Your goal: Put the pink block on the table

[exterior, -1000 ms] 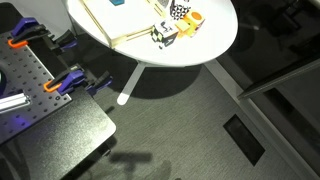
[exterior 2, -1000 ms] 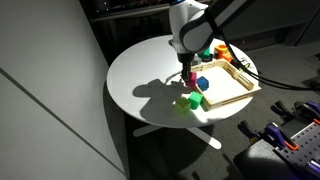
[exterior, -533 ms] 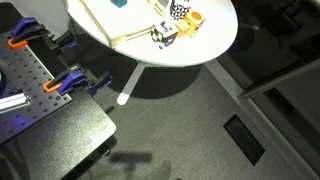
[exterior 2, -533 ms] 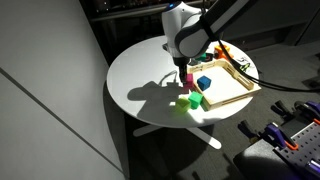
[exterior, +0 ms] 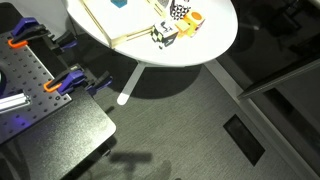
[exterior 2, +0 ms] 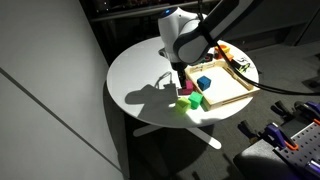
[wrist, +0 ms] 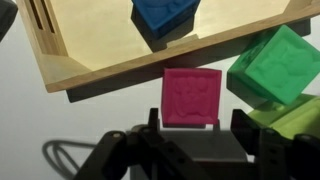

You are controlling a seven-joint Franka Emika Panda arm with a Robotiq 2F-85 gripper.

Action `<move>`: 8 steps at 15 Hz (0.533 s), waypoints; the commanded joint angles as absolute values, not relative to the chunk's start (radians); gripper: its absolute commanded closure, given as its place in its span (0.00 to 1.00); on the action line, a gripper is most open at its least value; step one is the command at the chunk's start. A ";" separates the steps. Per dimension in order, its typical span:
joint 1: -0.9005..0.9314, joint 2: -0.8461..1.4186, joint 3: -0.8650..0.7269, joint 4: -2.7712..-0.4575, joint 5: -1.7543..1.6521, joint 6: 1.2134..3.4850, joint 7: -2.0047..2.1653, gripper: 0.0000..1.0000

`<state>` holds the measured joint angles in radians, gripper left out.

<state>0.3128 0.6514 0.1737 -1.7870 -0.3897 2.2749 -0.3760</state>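
The pink block [wrist: 191, 97] lies on the white table [wrist: 60, 120] just outside the wooden tray's edge [wrist: 100, 50], next to a green block [wrist: 275, 65]. My gripper [wrist: 196, 115] stands around it, one finger on each side with a small gap at both, so it looks open. In an exterior view the gripper [exterior 2: 180, 80] hangs low over the round table [exterior 2: 135, 75], with the pink block [exterior 2: 186, 88] under it beside the tray [exterior 2: 235, 85]. The teal-blue block [exterior 2: 204, 82] sits in the tray.
Green blocks [exterior 2: 192, 101] lie close to the pink one. A patterned cube [exterior: 164, 34] and an orange piece [exterior: 194, 17] sit near the table edge [exterior: 215, 45]. A black perforated workbench [exterior: 30, 80] with orange clamps [exterior: 68, 82] stands beside the table.
My gripper has moved left and down with the pink block, from over the tray to the table top beside it. The teal-blue block has shifted slightly; the other toys have not moved.
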 commanded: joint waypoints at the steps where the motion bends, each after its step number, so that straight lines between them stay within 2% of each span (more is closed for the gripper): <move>1: 0.300 0.644 0.183 -1.791 -0.402 2.266 -0.407 0.00; 8: 0.275 0.614 0.179 -1.812 -0.342 2.246 -0.340 0.00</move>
